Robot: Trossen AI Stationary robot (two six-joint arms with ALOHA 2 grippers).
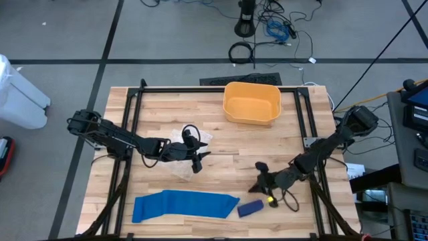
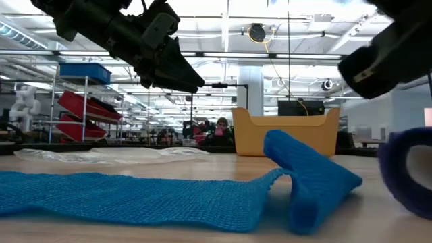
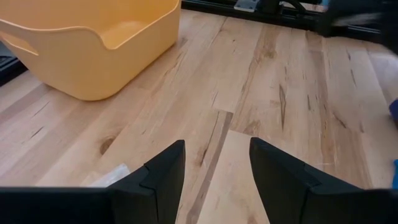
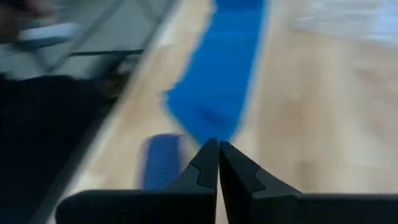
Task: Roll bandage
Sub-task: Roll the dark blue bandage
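Left gripper (image 1: 198, 158) hangs over mid-table, fingers (image 3: 163, 177) apart, nothing between them; bare wood shows in the gap. Right gripper (image 1: 260, 178) is moving above the table at the front right, fingers (image 4: 208, 163) pressed together, holding nothing, just beside the roll (image 1: 249, 209).

Bandage (image 1: 184, 204): blue strip laid flat along the front edge of the table (image 1: 301, 114), mostly unrolled, its right end folded up in a hump (image 2: 307, 179) in the low view. Roll is a short dark-blue cylinder lying just right of the strip's end, touching or nearly touching it; cannot tell which. A small yellow-green spot (image 1: 271, 199) shows near the right gripper.

Surface: light wood planks with visible grain and knots, black metal frame (image 1: 200, 89) around the back and sides. Yellow bin (image 1: 252, 102) sits at the back centre. Clear plastic wrap (image 1: 182, 137) lies crumpled near the left gripper.

Room: grey floor with dark lines, cables (image 1: 277, 30) and a black stand base (image 1: 245, 27) behind the table. White container (image 1: 20, 94) on the left, equipment (image 1: 414, 120) on the right. Low view shows a big hall with ceiling lights, red and blue shelving (image 2: 84, 101), and a person (image 2: 220, 131) seated far back.
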